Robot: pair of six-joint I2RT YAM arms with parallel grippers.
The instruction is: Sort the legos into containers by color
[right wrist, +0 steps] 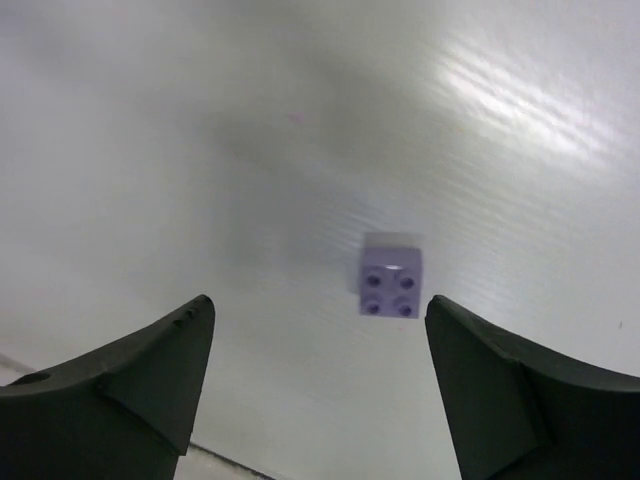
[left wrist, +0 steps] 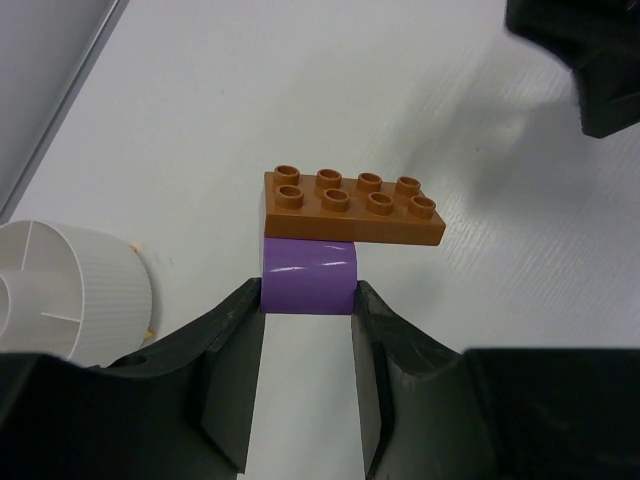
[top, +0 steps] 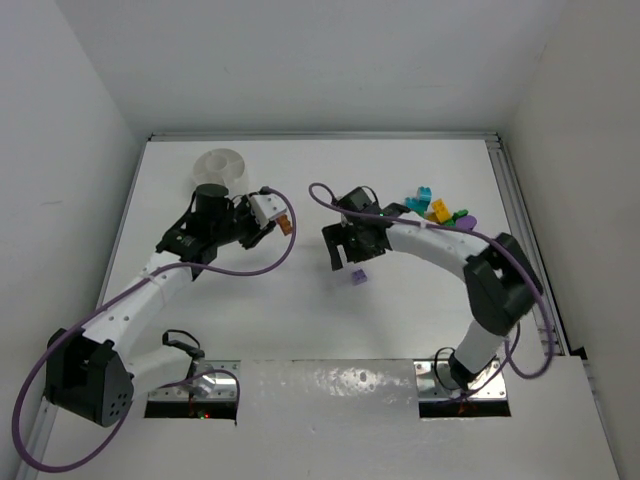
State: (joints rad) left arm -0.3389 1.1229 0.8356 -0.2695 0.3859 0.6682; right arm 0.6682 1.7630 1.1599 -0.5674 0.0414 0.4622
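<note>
Right now a purple lego [left wrist: 308, 278] with an orange lego [left wrist: 350, 205] on top is pinched by the left gripper [left wrist: 307, 310], mid-frame in the left wrist view. The white bowl [left wrist: 100, 300] sits lower left, nearby. A small lilac lego [right wrist: 391, 275] lies on the table [top: 300, 320] below the right gripper [right wrist: 318, 300], which is spread wide. Other legos [top: 438, 208] lie upper right in the top view.

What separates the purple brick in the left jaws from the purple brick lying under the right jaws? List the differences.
The clamped purple brick is gripped between the left jaws; the loose purple brick lies free on the table below the open right jaws, untouched. The clamped purple brick carries an orange brick stuck on top, hiding its studs; the loose purple brick is alone, four studs showing. Both are small and purple.
</note>
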